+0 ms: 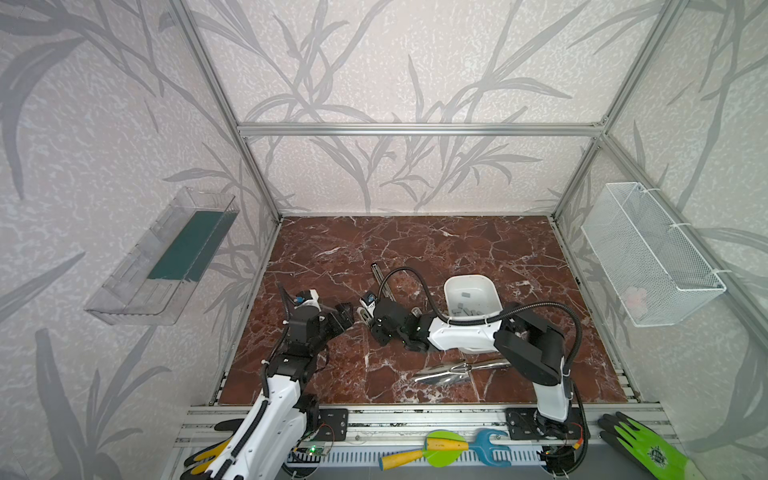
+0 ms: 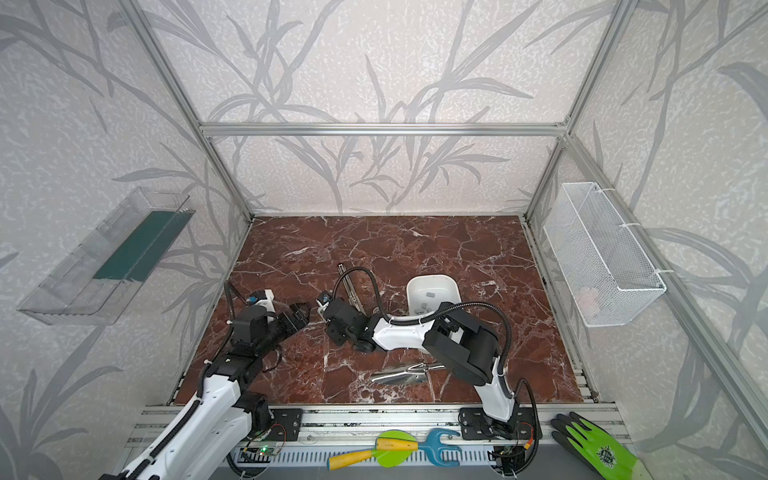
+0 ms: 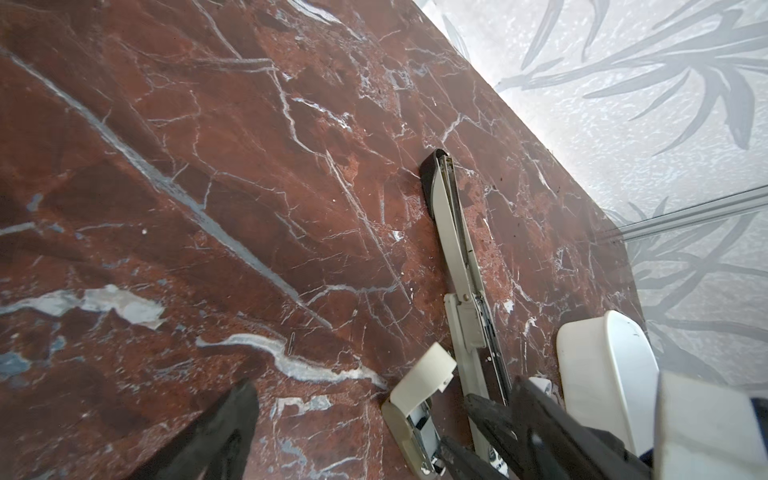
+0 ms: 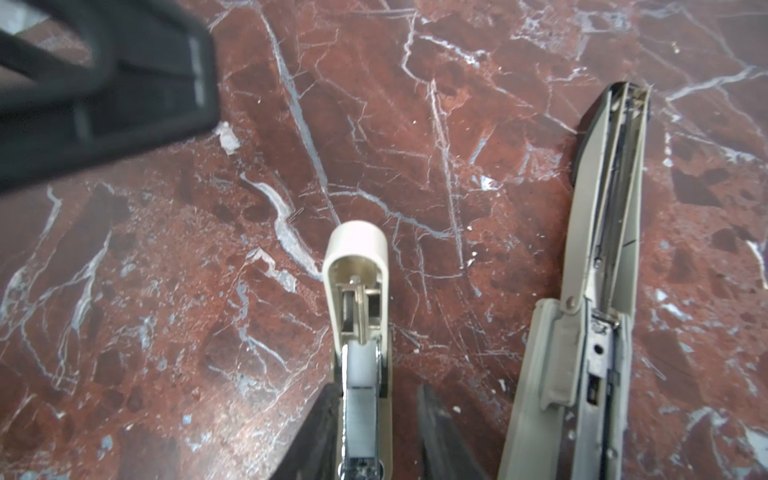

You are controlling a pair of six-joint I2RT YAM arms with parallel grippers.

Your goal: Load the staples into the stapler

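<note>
A short beige stapler (image 4: 359,291) lies on the marble with its cap flipped up and its metal channel bare. My right gripper (image 4: 376,390) straddles its rear, closing: one finger rests against its side, the other stands off with a gap. In both top views this gripper (image 1: 365,311) (image 2: 322,305) reaches to the left. A longer beige stapler (image 4: 602,270) (image 3: 457,249) (image 1: 380,280) lies beside it, opened flat. My left gripper (image 3: 384,382) (image 1: 345,318) hovers open and empty, facing the short stapler (image 3: 419,395). The grey staples (image 1: 465,309) (image 2: 424,307) lie in a white bowl (image 1: 449,291).
A shiny metal scoop (image 1: 457,370) lies near the front edge, below my right arm. A white wire basket (image 1: 652,253) hangs on the right wall, a clear tray (image 1: 162,257) on the left. A green glove (image 1: 648,449) and plastic toy tools (image 1: 444,451) rest on the front rail.
</note>
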